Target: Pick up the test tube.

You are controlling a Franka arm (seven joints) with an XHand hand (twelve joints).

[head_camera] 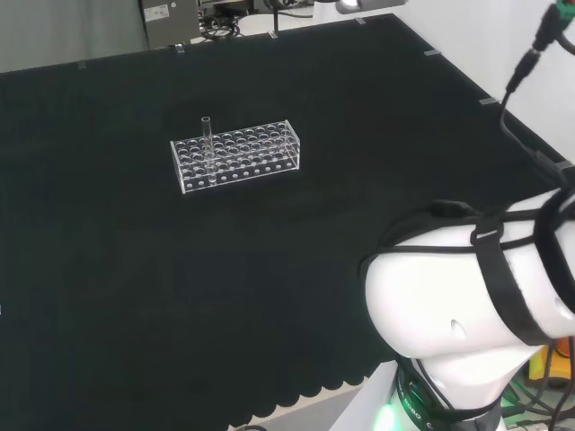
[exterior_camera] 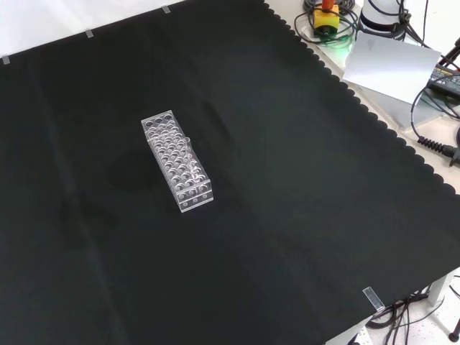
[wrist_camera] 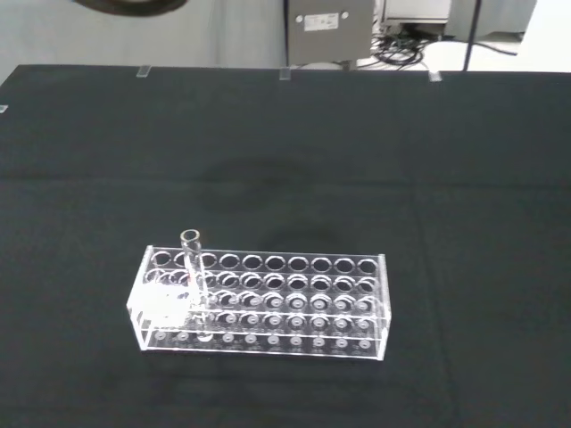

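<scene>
A clear plastic test tube rack (head_camera: 235, 155) with several rows of holes lies on the black cloth, left of the middle in the head view. One clear glass test tube (head_camera: 207, 140) stands upright in a hole near the rack's left end in that view and rises well above the rack's top. The wrist view looks at the rack (wrist_camera: 268, 303) from a distance, with the test tube (wrist_camera: 193, 278) at one end of it. In the front view the rack (exterior_camera: 177, 170) lies slantwise, left of the cloth's middle. Nothing touches the tube or the rack.
The arm's own white link (head_camera: 449, 314) bulks at the head view's lower right. Beyond the cloth's scalloped edge (exterior_camera: 374, 115) lie a white sheet (exterior_camera: 392, 61), cables and a yellow and red button box (exterior_camera: 327, 16). Bare black cloth surrounds the rack.
</scene>
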